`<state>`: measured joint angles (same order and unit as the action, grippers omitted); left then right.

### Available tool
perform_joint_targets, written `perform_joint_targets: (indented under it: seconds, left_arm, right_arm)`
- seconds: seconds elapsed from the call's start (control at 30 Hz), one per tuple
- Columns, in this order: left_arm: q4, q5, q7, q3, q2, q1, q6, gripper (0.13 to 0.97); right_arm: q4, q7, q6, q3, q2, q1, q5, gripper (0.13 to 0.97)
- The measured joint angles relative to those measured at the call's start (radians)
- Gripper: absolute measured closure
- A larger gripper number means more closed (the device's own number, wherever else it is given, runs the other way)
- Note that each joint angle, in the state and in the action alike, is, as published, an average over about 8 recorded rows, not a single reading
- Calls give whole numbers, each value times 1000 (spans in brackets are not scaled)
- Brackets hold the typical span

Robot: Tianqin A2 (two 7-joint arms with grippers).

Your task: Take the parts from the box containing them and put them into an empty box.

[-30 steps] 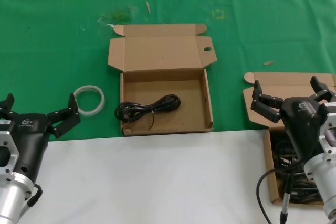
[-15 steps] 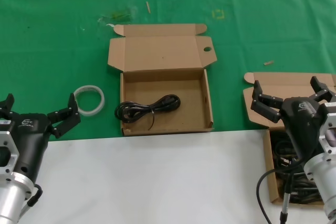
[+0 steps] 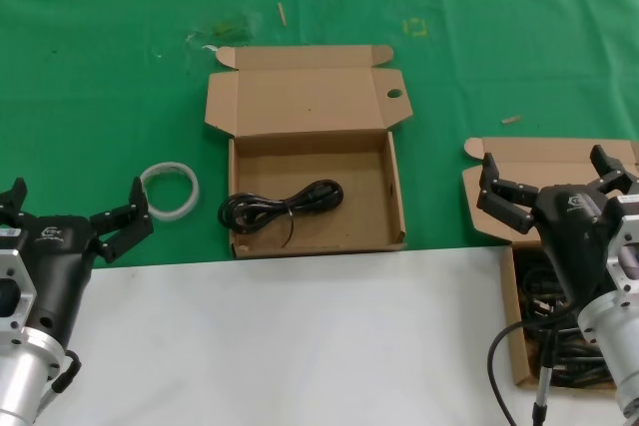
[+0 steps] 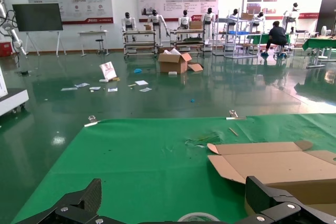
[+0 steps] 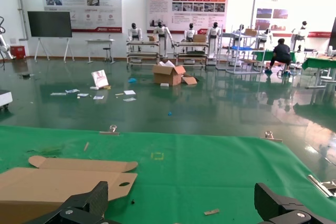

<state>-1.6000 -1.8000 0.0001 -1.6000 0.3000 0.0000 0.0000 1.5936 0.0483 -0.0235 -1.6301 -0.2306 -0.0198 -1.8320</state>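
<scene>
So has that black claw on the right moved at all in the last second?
No. The right gripper hangs open at the same spot over the brown cardboard box with the plain lid, its fingertips unchanged against the box's lid edge.

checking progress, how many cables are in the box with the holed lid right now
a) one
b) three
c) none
a, a single coiled black cable lies in the holed-lid box at table centre; both grippers, left and right, hang open and hold nothing.
</scene>
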Motion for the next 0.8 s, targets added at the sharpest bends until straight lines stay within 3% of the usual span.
perform_joint_targets:
  seconds: [0.8]
  left_arm:
    - [0,0,0,0,0,0,0,132]
  right_arm:
    - [0,0,0,0,0,0,0,129]
